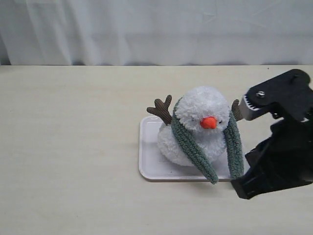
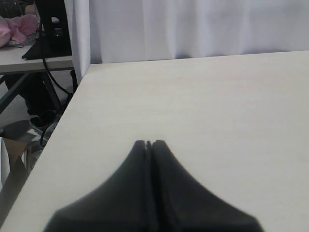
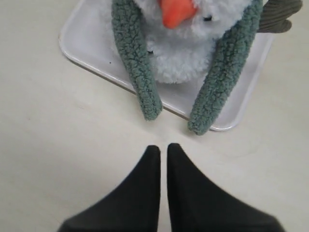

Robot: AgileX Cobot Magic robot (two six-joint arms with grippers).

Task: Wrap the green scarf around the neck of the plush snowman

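Item: right end effector [image 3: 163, 147], mine, fingers drawn together on nothing, tips raised well above the bare tabletop [image 1: 73, 147]. I judge it empty because nothing needs holding while the scarf hangs by its own weight. Item: green scarf [image 3: 133, 58], directly ahead of those tips and near them. It passes round the back of the plush snowman [image 1: 203, 110] and comes down the front in two loose tails, one on each side of the orange nose [image 3: 176, 10]. The tails are uncrossed, and both ends lap the near rim of the white tray [image 1: 146, 166]. Item: neck, buried under fluff and knit, so I cannot tell whether the scarf sits in the crease or higher on the head. Item: tray, under the snowman, probably there to fix its spot and keep it upright facing me. Item: brown twig arm [image 1: 160, 108], sticking out beyond the scarf on the far side from me. Item: left end effector [image 2: 148, 143], fingers pressed together, empty, above open tabletop with no task thing in its view, likely parked clear of the work. Status, my estimate: drape done, tails not yet crossed.
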